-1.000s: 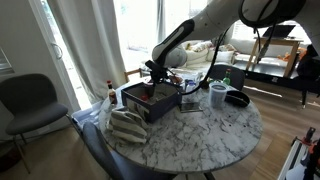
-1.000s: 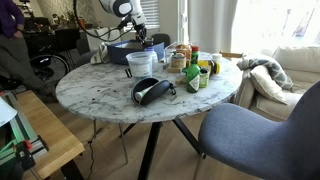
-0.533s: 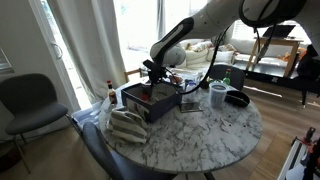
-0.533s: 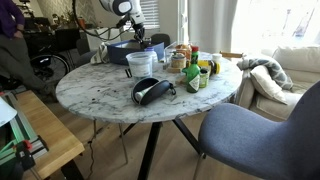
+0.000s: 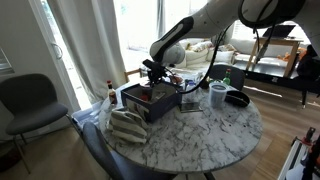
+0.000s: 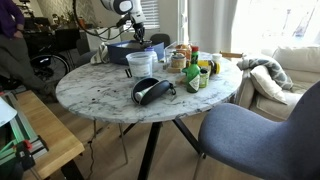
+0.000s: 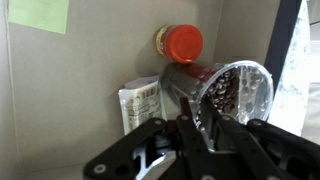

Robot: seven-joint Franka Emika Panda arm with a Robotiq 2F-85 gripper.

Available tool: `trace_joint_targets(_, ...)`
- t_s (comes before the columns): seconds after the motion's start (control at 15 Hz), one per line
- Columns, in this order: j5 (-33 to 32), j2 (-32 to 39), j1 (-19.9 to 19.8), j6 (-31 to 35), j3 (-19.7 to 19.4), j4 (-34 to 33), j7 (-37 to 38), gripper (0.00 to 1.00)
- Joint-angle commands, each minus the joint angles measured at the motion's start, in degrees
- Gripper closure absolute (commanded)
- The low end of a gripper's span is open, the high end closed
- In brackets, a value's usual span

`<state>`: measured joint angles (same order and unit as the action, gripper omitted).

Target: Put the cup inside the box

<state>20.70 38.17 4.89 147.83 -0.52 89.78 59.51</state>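
Note:
In the wrist view the clear plastic cup [image 7: 228, 88] lies tilted, its mouth facing the camera, over the floor of the cardboard box [image 7: 90, 80]. My gripper [image 7: 190, 122] has its fingers close together, opening around the cup's wall near the rim to let it go. In both exterior views the gripper [image 5: 152, 74] [image 6: 136, 34] hangs just over the open dark box [image 5: 150, 102] [image 6: 128, 52] on the round marble table; there the cup is hidden. A red-capped bottle [image 7: 183, 43] and a white packet [image 7: 140, 105] lie inside the box.
A clear tub [image 5: 218, 95] [image 6: 140, 64] and a black case [image 6: 150, 90] stand on the table beside the box. Bottles and jars [image 6: 195, 70] cluster near one edge. A folded cloth [image 5: 125, 125] lies next to the box. Chairs [image 6: 250, 135] surround the table.
The gripper has shifted slightly sideways over the box. Nothing else on the table has moved.

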Motion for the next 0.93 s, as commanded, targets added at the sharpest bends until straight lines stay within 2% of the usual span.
trace_joint_targets(0.0, -0.37, 0.44, -0.40, -2.14, -0.02, -2.04, 0.66, 0.49)
trace_joint_targets(0.27, -0.79, -2.67, -0.41, -1.59, -0.37, -0.90, 0.05, 0.18)
trace_joint_targets(0.4, -0.21, -6.13, -1.86, -0.24, 2.07, 1.02, -6.86, 0.03)
trace_joint_targets(0.73, 0.76, -15.22, -1.86, 0.72, 5.17, 6.39, -22.13, 0.00)
trace_joint_targets(0.8, 0.27, -10.59, -0.57, -0.43, 3.02, 0.89, -16.86, 0.00)
trace_joint_targets(0.87, 0.37, -12.22, -0.49, -0.44, 3.49, 1.86, -18.77, 0.00)
